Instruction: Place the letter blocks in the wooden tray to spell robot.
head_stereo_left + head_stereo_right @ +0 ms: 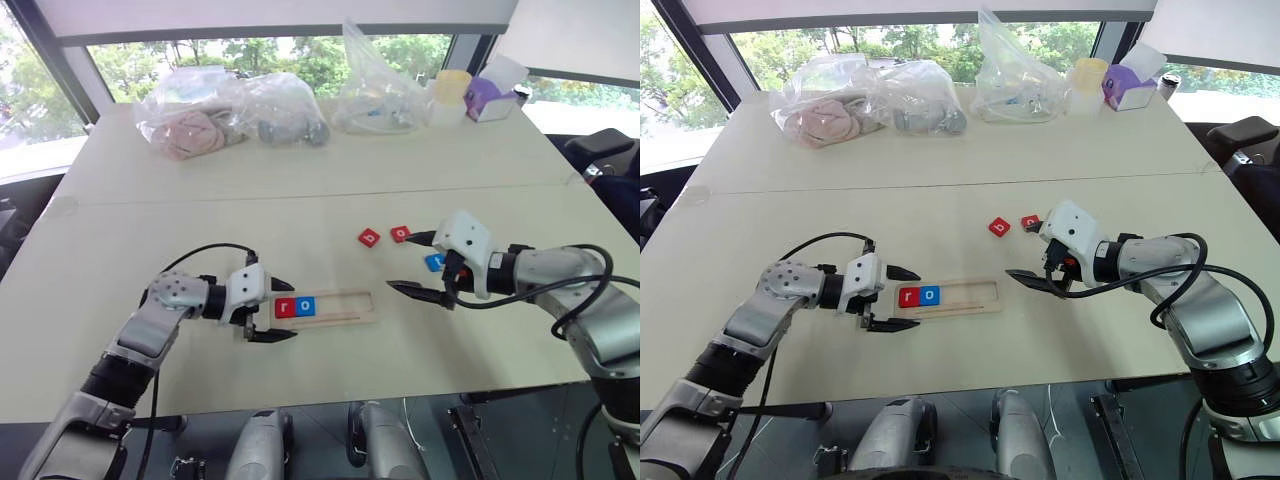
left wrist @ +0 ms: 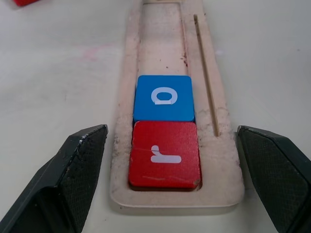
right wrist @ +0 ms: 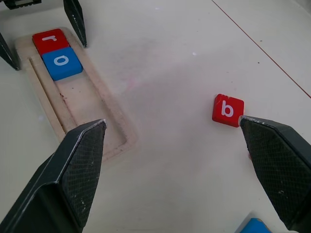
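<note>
The wooden tray (image 1: 345, 306) lies near the table's front edge. A red "r" block (image 1: 286, 308) and a blue "o" block (image 1: 306, 306) sit side by side at its left end; the rest of it is bare. My left gripper (image 1: 292, 311) is open, one finger on each side of that end, holding nothing. To the right, my right gripper (image 1: 400, 262) hangs open above the table. A red "b" block (image 3: 228, 109) lies loose beyond the tray, a second red block (image 1: 400, 233) beside it. A blue block (image 1: 434, 262) is partly hidden behind the right gripper.
Clear plastic bags (image 1: 190, 120) with soft items line the table's far side, with a yellow cup (image 1: 452, 88) and a purple box (image 1: 490, 100) at the far right. A dark chair (image 1: 603, 150) stands off the right edge.
</note>
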You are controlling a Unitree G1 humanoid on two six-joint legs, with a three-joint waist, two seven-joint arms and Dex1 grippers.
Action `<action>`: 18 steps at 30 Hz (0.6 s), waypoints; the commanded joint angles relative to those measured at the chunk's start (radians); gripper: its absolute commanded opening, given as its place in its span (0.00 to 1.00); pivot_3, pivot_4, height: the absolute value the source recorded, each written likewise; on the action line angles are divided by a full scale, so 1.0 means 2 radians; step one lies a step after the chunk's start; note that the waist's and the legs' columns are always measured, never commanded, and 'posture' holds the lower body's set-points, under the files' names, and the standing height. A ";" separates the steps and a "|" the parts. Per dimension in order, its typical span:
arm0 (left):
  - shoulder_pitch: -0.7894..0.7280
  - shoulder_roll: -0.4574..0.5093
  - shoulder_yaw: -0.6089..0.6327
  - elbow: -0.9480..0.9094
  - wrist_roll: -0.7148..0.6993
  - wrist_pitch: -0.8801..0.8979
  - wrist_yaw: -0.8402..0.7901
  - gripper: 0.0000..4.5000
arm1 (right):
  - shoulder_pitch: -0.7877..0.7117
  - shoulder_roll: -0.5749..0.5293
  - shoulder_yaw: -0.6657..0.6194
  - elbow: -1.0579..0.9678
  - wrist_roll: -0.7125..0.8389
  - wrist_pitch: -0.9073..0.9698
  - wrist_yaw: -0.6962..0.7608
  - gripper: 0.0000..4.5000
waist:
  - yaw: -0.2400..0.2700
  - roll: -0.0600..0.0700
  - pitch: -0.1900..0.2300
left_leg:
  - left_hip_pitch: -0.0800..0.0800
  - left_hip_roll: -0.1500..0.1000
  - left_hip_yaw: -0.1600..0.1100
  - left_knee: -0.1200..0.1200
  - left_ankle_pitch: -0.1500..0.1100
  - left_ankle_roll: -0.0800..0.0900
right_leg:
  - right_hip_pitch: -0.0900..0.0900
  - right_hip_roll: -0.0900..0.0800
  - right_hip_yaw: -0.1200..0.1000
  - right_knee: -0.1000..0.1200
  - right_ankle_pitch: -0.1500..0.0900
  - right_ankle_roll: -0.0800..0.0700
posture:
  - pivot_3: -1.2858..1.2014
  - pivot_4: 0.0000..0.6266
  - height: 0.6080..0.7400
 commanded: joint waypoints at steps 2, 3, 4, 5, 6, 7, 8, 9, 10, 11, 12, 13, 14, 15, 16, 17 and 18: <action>-0.006 0.012 0.032 -0.050 -0.032 0.025 -0.002 0.99 | -0.012 0.004 -0.002 -0.011 0.001 -0.005 0.000 1.00 | 0.000 0.000 0.000 | 0.000 0.000 0.000 0.000 0.000 0.000 | 0.000 0.000 0.000 0.000 0.000 0.000 | 0.52 0.24 1.00; -0.009 0.019 0.046 -0.074 -0.048 0.044 0.000 0.99 | -0.016 0.012 0.004 -0.008 -0.003 -0.005 -0.007 1.00 | 0.000 0.000 0.000 | 0.000 0.000 0.000 0.000 0.000 0.000 | 0.000 0.000 0.000 0.000 0.000 0.000 | 0.52 0.24 1.00; -0.011 0.025 0.057 -0.094 -0.062 0.061 0.003 0.99 | -0.020 0.022 0.010 -0.004 -0.004 -0.004 -0.014 1.00 | -0.001 0.000 0.000 | 0.000 0.000 0.000 0.000 0.000 0.000 | 0.000 0.000 0.000 0.000 0.000 0.000 | 0.52 0.24 1.00; -0.014 0.031 0.069 -0.113 -0.075 0.078 0.005 0.99 | -0.025 0.033 0.015 0.000 -0.006 -0.002 -0.022 1.00 | -0.002 0.000 0.000 | 0.000 0.000 0.000 0.000 0.000 0.000 | 0.000 0.000 0.000 0.000 0.000 0.000 | 0.52 0.24 1.00; -0.014 0.035 0.075 -0.126 -0.083 0.091 0.008 0.99 | -0.028 0.040 0.017 0.003 -0.008 -0.001 -0.026 1.00 | -0.002 0.000 0.000 | 0.000 0.000 0.000 0.000 0.000 0.000 | -0.001 0.001 0.000 0.000 0.000 0.000 | 0.52 0.24 1.00; -0.015 0.042 0.084 -0.140 -0.092 0.106 0.010 0.99 | -0.035 0.051 0.025 0.014 -0.021 -0.006 -0.039 1.00 | -0.001 0.000 0.000 | 0.000 0.000 0.000 0.000 0.000 0.000 | -0.001 0.001 0.000 0.000 0.000 0.000 | 0.52 0.24 1.00; -0.014 0.052 0.096 -0.157 -0.104 0.124 0.013 0.99 | -0.048 0.069 0.033 0.033 -0.031 -0.003 -0.057 1.00 | -0.002 0.000 0.000 | 0.000 0.000 0.000 0.000 0.000 0.000 | -0.001 0.001 0.000 0.000 0.000 0.000 | 0.52 0.24 1.00; -0.012 0.061 0.107 -0.171 -0.114 0.139 0.016 0.99 | -0.061 0.085 0.041 0.052 -0.041 0.000 -0.072 1.00 | -0.004 0.000 0.000 | 0.000 0.000 0.000 0.000 0.000 0.000 | 0.000 0.001 0.000 0.000 0.000 0.000 | 0.52 0.24 1.00; -0.008 0.070 0.116 -0.184 -0.122 0.152 0.019 0.99 | -0.073 0.099 0.048 0.070 -0.051 0.000 -0.083 1.00 | -0.005 0.000 0.000 | 0.000 0.000 0.000 0.000 0.000 0.000 | -0.001 0.001 0.000 0.000 0.000 0.000 | 0.52 0.24 1.00; -0.005 0.076 0.121 -0.192 -0.127 0.160 0.022 0.99 | -0.080 0.107 0.052 0.080 -0.056 0.001 -0.089 1.00 | -0.005 0.000 0.000 | 0.000 0.000 0.000 0.000 0.000 0.000 | -0.001 0.001 0.000 0.000 0.000 0.000 | 0.52 0.24 1.00; -0.001 0.081 0.125 -0.199 -0.131 0.166 0.024 0.99 | -0.087 0.115 0.055 0.091 -0.060 0.004 -0.095 1.00 | -0.004 0.000 0.000 | 0.000 0.000 0.000 0.000 0.000 0.000 | -0.001 0.001 0.000 0.001 0.000 0.000 | 0.52 0.24 1.00; 0.007 0.086 0.134 -0.208 -0.136 0.175 0.031 0.99 | -0.100 0.129 0.060 0.111 -0.067 0.008 -0.106 1.00 | -0.004 0.000 0.000 | 0.000 0.000 0.000 0.000 0.000 0.000 | -0.001 0.001 0.000 0.000 0.000 0.000 | 0.52 0.24 1.00; 0.015 0.091 0.143 -0.219 -0.142 0.184 0.038 0.99 | -0.112 0.145 0.063 0.131 -0.070 0.014 -0.116 1.00 | -0.004 0.000 0.000 | 0.000 0.000 0.000 0.000 0.000 0.000 | -0.001 0.001 0.000 0.000 0.000 0.000 | 0.52 0.24 1.00; 0.024 0.095 0.151 -0.230 -0.147 0.192 0.044 0.99 | -0.122 0.160 0.065 0.150 -0.072 0.020 -0.124 1.00 | -0.004 0.000 0.000 | 0.000 0.000 0.000 0.000 0.000 0.000 | -0.001 0.001 0.000 0.000 0.000 0.000 | 0.52 0.24 1.00; 0.029 0.097 0.156 -0.238 -0.150 0.198 0.049 0.99 | -0.128 0.169 0.066 0.162 -0.074 0.023 -0.128 1.00 | -0.004 0.000 0.000 | 0.000 0.000 0.000 0.000 0.000 0.000 | -0.001 0.001 0.000 0.000 0.000 0.000 | 0.52 0.24 1.00; 0.034 0.098 0.160 -0.245 -0.154 0.203 0.054 0.99 | -0.134 0.176 0.068 0.172 -0.077 0.024 -0.130 1.00 | -0.004 0.000 0.000 | 0.000 0.000 0.000 0.000 0.000 0.000 | -0.001 0.001 0.000 0.000 0.000 0.000 | 0.52 0.24 1.00; 0.037 0.100 0.164 -0.252 -0.157 0.209 0.060 0.99 | -0.138 0.181 0.070 0.181 -0.082 0.023 -0.133 1.00 | -0.002 0.000 0.000 | -0.001 0.000 0.000 0.000 0.000 0.000 | -0.001 0.001 0.000 0.000 0.000 0.000 | 0.52 0.24 1.00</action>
